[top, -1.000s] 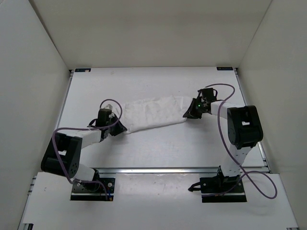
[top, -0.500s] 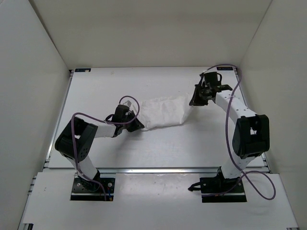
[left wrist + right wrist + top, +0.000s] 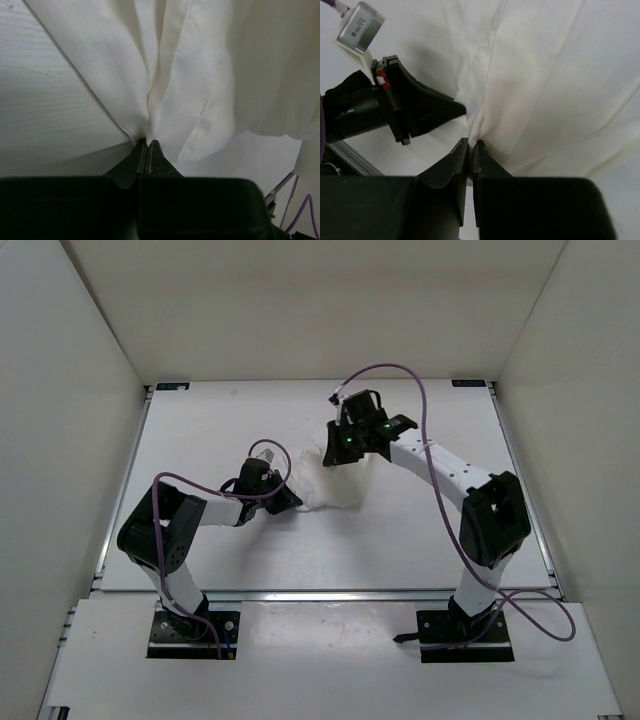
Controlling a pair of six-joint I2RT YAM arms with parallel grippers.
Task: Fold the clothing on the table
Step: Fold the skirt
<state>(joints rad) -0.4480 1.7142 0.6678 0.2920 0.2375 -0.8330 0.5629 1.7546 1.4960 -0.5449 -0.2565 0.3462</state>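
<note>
In the top view the clothing lies bunched in a small white heap near the middle of the counter, well apart from the rails at its edges. The left pincer meets the heap at its left edge, low to the counter, with its arm bent back toward its base. The right arm reaches across from the right, and the right pincer sits on the far side of the heap, just above it; a purple cable arches over that arm. In the left wrist view the left pincer's fingers are pressed together with a fold of the clothing pinched at their tips. The fabric fans upward from there in soft creases, and bare counter shows to the left and lower right. In the right wrist view the right pincer's fingers stand nearly together, clamped on a raised ridge of the clothing that spreads away to the upper right. The black left pincer points in from the left, its tip touching the fabric just beside that ridge, and a small silver box sits on its back.
</note>
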